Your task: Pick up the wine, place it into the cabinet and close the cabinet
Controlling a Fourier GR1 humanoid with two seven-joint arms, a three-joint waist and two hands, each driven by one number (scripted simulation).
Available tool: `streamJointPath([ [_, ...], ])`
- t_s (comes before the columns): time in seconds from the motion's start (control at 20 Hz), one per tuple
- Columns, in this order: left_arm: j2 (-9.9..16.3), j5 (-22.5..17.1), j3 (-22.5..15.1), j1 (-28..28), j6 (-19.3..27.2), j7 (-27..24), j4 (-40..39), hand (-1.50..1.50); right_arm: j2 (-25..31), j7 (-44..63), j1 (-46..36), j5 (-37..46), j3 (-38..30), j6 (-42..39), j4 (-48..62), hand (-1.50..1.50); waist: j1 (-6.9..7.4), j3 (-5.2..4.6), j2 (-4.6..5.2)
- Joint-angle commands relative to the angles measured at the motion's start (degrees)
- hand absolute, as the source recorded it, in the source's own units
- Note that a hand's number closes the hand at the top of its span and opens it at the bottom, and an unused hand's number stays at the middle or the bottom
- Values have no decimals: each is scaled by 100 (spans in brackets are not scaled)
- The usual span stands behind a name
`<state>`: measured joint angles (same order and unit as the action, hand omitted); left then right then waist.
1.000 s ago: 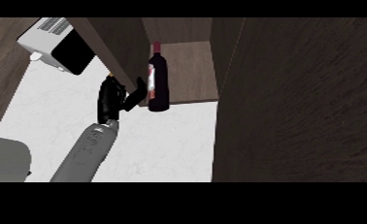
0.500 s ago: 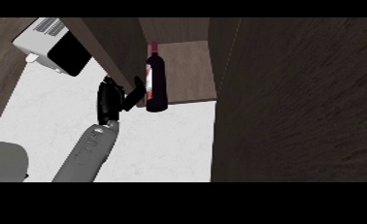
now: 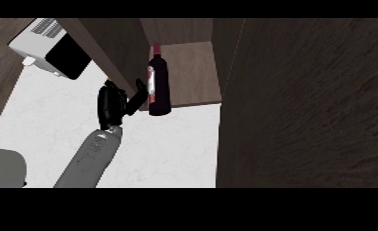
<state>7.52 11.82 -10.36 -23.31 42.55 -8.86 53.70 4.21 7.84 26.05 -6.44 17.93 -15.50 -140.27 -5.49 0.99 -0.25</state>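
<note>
**Left hand beside the wine in front of the cabinet shelf**

Left hand [image 3: 114, 106] shows at the end of its grey forearm [image 3: 90, 157], which comes up from the lower left of the head view over the white counter [image 3: 170, 150]. Its fingers point upward and look fairly straight, the thumb [image 3: 139, 91] reaching out toward the bottle; whether thumb and glass touch cannot be told, and no finger is seen curled round anything.

Just to the right of the hand stands the wine [image 3: 157, 84], a dark bottle with a pale label and a red-capped neck, upright just in front of the brown shelf [image 3: 193, 75] of the cabinet, near the shelf's front edge. Above the hand, the cabinet's left side wall stands, its dark panel slanting down toward the fingers. Farther up and to the left of the hand sits a white toaster oven [image 3: 50, 50] with a black window. Well to the right, past the bottle, a broad dark wooden panel [image 3: 303, 105] fills that side of the view.
</note>
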Motion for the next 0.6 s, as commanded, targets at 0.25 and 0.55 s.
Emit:
streamJointPath([
  [0.25, -373, 838, -647, -1322, 22, 631, -819, 150, 32, 83, -26, -311, 132, -160, -113, -150, -384, -85, 190],
  [0.55, -552, 826, -623, -1211, 290, 834, -578, 150, -36, -83, -64, -359, 18, -192, 18, -150, -495, -79, 208],
])
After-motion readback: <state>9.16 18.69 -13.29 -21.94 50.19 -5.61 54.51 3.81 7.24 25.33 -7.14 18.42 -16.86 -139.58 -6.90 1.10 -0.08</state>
